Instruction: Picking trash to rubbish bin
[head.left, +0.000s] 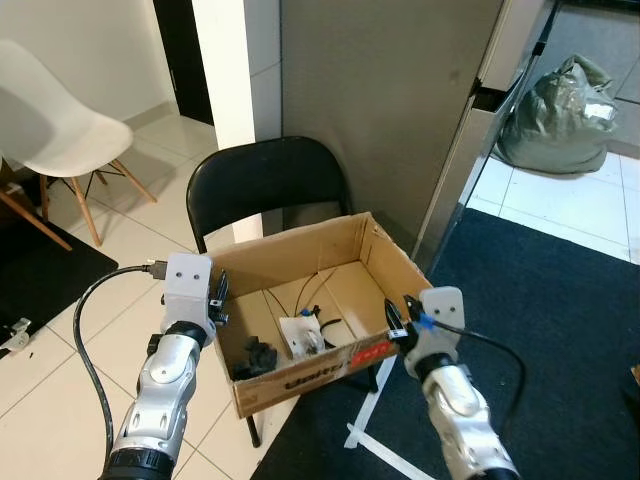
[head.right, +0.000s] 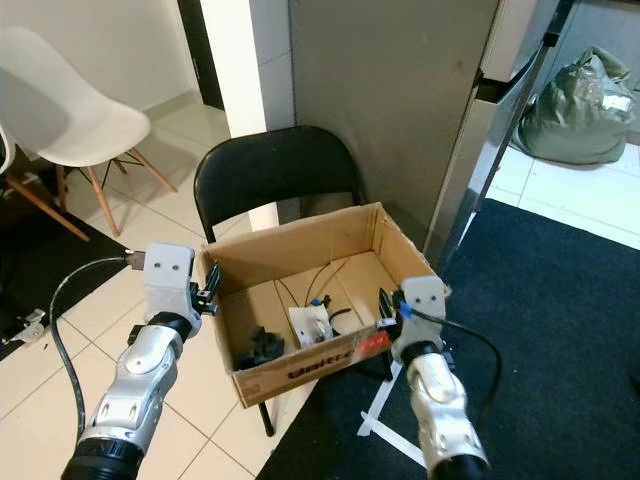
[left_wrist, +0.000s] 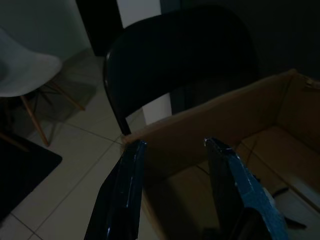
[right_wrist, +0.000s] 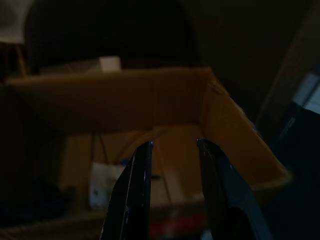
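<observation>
**Box on chair, flanked by both grippers**

A cardboard box (head.left: 330, 262) is seated on a black chair (head.left: 262, 183). Inside it are seen a white item (head.left: 300, 335), a black item (head.left: 258, 356) and thin cables (head.left: 318, 290) — all on the box floor. The left gripper (left_wrist: 172, 150) is held at the box's left wall, fingers parted with nothing between them. The right gripper (right_wrist: 174, 146) is held at the near right corner — fingers likewise parted, empty. A grey bag (head.left: 560, 118) is seen well apart, on the tiles.
</observation>
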